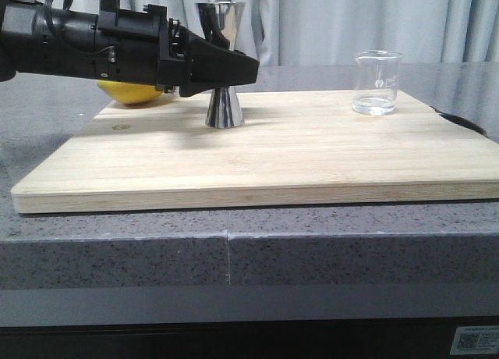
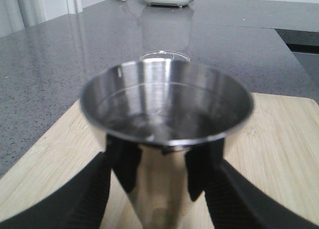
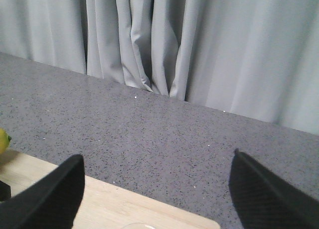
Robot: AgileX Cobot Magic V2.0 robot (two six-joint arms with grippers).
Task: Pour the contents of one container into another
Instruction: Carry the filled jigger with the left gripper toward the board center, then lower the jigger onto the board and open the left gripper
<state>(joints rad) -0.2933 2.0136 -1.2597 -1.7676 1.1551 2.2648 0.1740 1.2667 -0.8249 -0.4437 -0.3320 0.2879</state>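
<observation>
Right pincer (image 3: 157, 189): two dark fingers (image 3: 52, 194) spread wide apart, nothing between them. Grey speckled surface (image 3: 164, 139) beyond. Pale wooden board (image 3: 114, 206) edge. Grey curtain (image 3: 199, 45) behind. Yellow object (image 3: 3, 140), possibly fruit, at frame margin.

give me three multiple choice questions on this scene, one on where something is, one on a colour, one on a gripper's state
1. Where does the glass beaker stand?
A. on the wooden board, toward its far right part
B. on the grey counter, off the board
C. inside the jigger

2. What colour is the round fruit behind the left arm?
A. green
B. yellow
C. red

3. What is the left gripper doing?
A. hanging shut above the board
B. shut on the beaker
C. opening around the steel jigger

Answers: 1 A, the front view shows it on the wood at the right. 2 B, its skin is yellow. 3 C, the left wrist view shows a finger on either side of the jigger.
</observation>
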